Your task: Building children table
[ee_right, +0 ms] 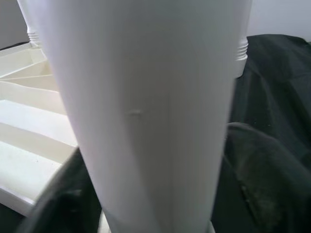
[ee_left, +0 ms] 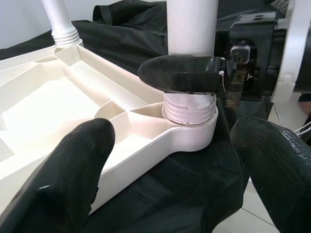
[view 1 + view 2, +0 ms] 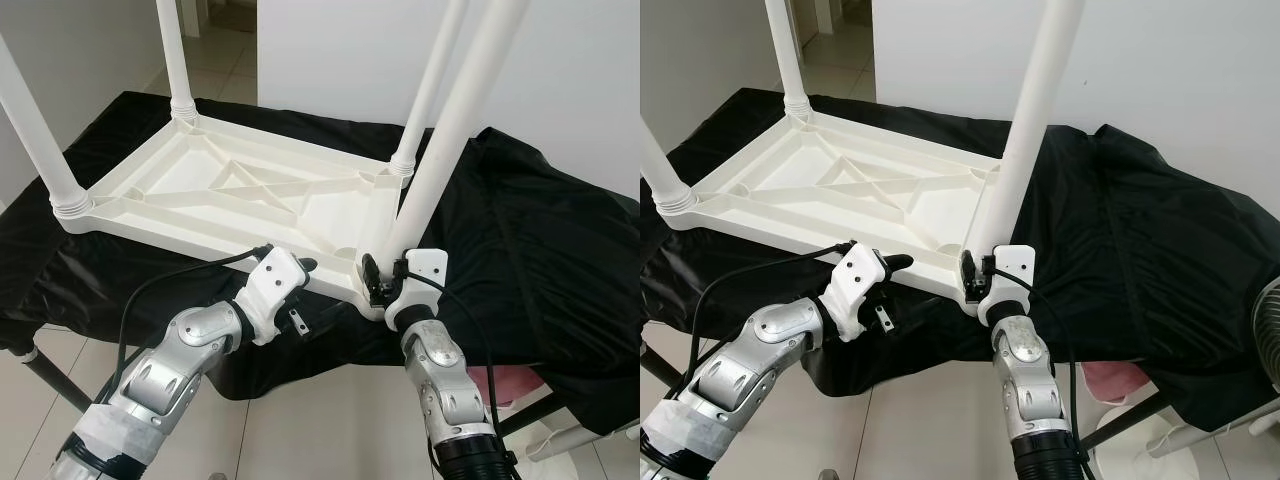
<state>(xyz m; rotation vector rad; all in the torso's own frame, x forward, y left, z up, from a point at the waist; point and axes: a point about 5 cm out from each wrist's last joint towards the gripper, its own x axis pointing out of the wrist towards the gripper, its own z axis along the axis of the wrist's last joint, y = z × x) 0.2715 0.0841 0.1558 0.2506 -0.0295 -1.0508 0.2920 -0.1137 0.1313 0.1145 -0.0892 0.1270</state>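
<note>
A white plastic table top (image 3: 190, 200) lies upside down on a black cloth. Three white legs stand in its corners: near left (image 3: 40, 140), far left (image 3: 175, 60), far right (image 3: 430, 90). The fourth leg (image 3: 450, 130) leans slightly in the near right corner socket (image 2: 192, 128). My right gripper (image 3: 385, 268) is shut on this leg just above the socket; one finger (image 2: 184, 73) crosses the leg. My left gripper (image 3: 300, 290) is open at the table top's front rim, just left of that corner, its fingers (image 2: 73, 170) spread wide and holding nothing.
The black cloth (image 3: 540, 230) covers a low stand and hangs over its edges. Something pink (image 3: 510, 385) sits under the cloth at the lower right, and part of a fan (image 3: 1270, 340) is at the right edge. Tiled floor (image 3: 300, 430) lies below; a white wall stands behind.
</note>
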